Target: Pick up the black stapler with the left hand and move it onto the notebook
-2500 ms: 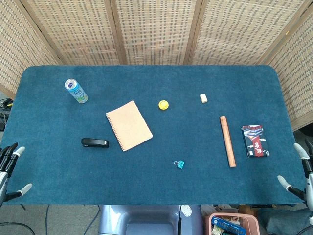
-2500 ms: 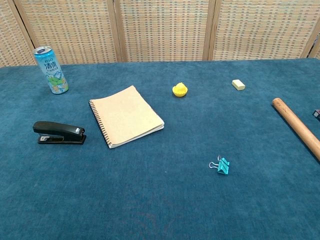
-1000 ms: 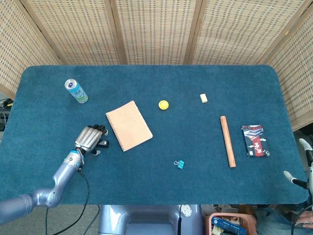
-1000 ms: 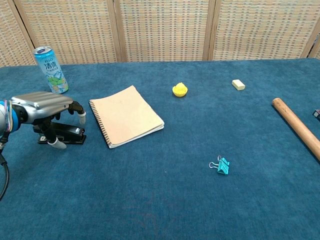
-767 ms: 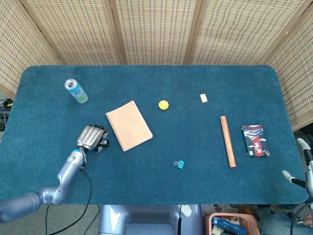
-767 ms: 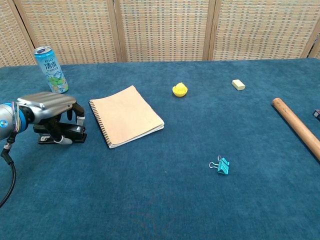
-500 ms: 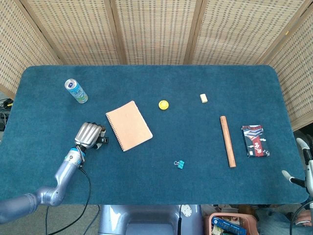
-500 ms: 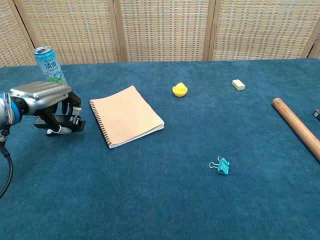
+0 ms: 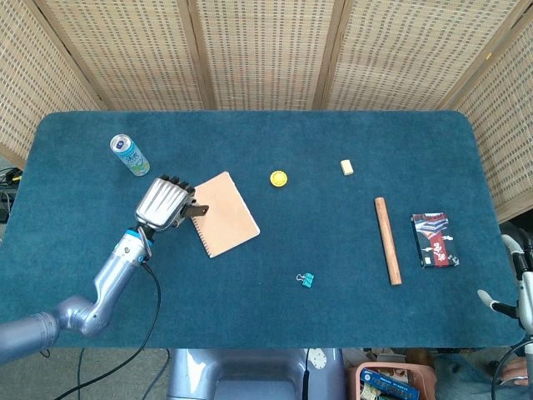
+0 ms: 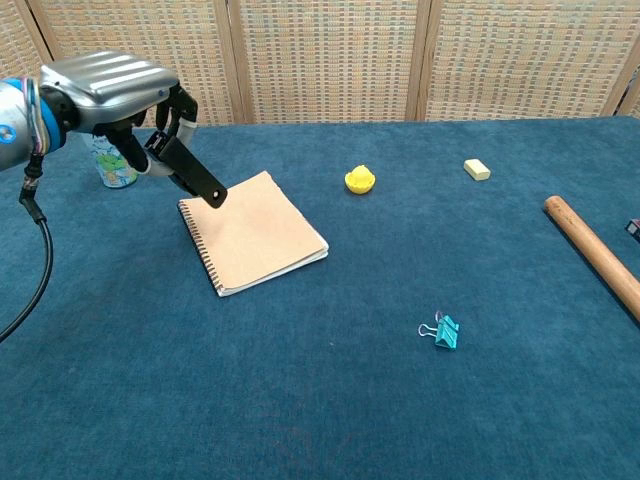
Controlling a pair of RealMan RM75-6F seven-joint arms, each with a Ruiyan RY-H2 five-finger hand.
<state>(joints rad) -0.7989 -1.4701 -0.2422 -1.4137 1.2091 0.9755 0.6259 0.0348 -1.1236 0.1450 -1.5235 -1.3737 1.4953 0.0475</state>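
Note:
My left hand point(image 9: 163, 207) point(image 10: 112, 88) grips the black stapler point(image 10: 190, 170) point(image 9: 196, 210) and holds it in the air, tilted with its free end pointing down to the right. That end hangs over the left edge of the tan spiral notebook point(image 9: 221, 214) point(image 10: 256, 232), which lies flat on the blue table. Only the edge of my right hand point(image 9: 516, 279) shows at the right border of the head view, with pale fingertips apart and nothing in them.
A drink can point(image 9: 130, 155) point(image 10: 112, 165) stands behind my left hand. A yellow cap point(image 9: 278, 177), a white eraser point(image 9: 347, 167), a teal binder clip point(image 9: 306, 279), a wooden rod point(image 9: 387, 240) and a patterned packet point(image 9: 434, 239) lie to the right.
My left hand has lifted the stapler off the table and carried it up and right toward the notebook. The stapler now tilts downward. The right hand has shifted a little and sunk.

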